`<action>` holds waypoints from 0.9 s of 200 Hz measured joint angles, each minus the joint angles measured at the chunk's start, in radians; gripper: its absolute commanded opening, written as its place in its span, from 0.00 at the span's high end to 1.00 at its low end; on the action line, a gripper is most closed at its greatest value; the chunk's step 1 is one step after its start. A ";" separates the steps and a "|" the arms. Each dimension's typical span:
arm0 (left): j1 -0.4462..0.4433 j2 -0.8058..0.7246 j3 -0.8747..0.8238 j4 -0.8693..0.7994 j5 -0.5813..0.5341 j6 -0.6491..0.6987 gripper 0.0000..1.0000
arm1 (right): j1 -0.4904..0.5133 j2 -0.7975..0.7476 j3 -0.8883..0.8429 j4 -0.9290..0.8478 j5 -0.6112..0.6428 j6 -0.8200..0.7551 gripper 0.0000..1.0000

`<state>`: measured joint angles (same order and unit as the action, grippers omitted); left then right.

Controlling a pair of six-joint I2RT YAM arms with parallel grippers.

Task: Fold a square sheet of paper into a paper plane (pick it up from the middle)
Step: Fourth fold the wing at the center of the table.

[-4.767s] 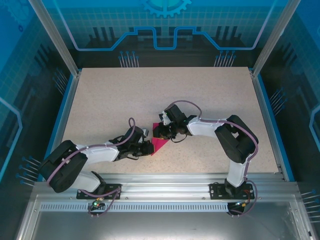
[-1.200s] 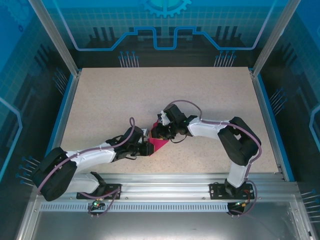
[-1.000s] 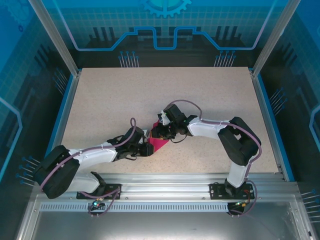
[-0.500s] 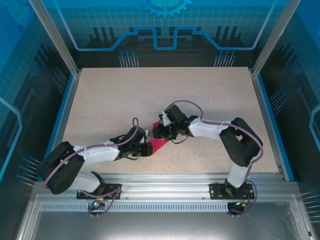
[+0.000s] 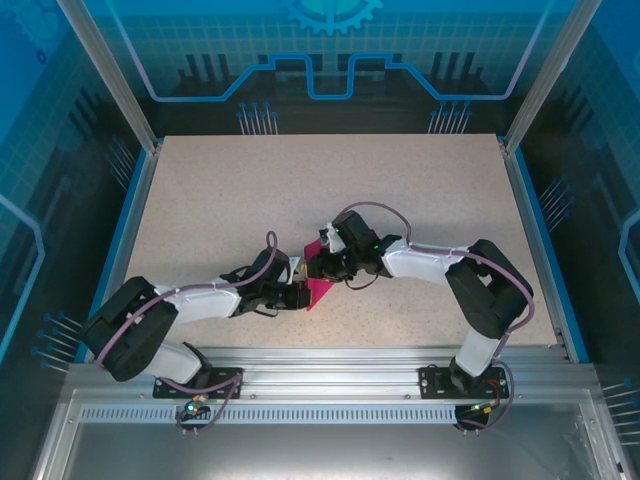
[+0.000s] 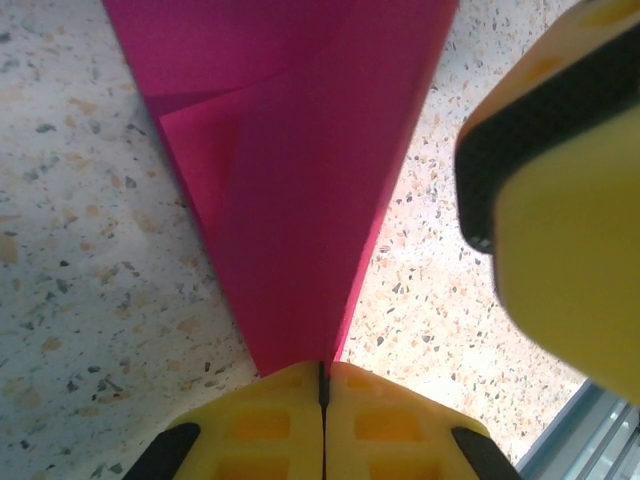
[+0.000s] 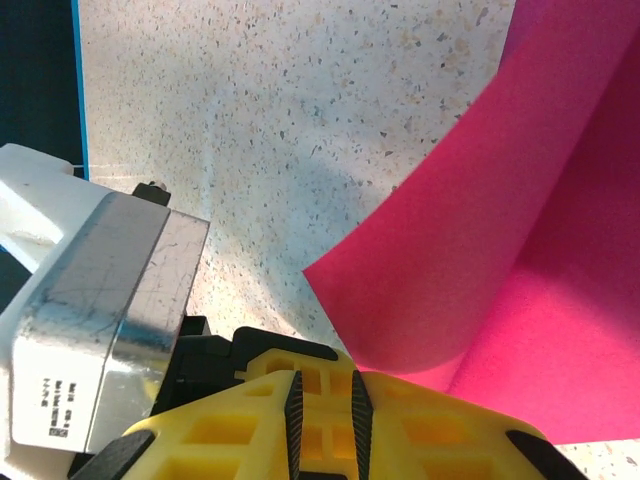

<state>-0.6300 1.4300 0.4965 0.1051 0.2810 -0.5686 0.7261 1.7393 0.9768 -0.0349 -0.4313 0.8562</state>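
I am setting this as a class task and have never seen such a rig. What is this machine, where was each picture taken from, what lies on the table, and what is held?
The machine is two jointed robot arms bolted at the near edge of a speckled beige table. Each ends in a two-finger gripper. The overhead picture looks down from above and behind them; the other two come from cameras on the wrists, each showing its own yellow fingers. On the table is one thin magenta-pink paper sheet, partly folded to a narrow point. The left gripper is shut on that point. The right gripper is partly open and empty, beside the sheet's curled-up far edge.
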 measured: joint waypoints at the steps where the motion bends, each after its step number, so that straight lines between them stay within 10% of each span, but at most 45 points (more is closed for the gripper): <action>1: 0.000 0.000 0.000 0.000 0.002 0.000 0.93 | 0.000 0.000 0.000 0.000 0.000 0.000 0.77; 123: 0.017 0.011 -0.002 0.010 0.009 -0.007 0.76 | -0.025 0.114 0.060 0.001 -0.011 0.000 0.78; 180: 0.017 0.008 -0.010 0.009 0.008 -0.008 0.87 | -0.027 0.115 0.060 0.001 -0.006 0.000 0.78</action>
<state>-0.6132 1.4384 0.4870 0.1143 0.2893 -0.5762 0.6994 1.8542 1.0363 -0.0338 -0.4377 0.8558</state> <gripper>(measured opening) 0.157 0.223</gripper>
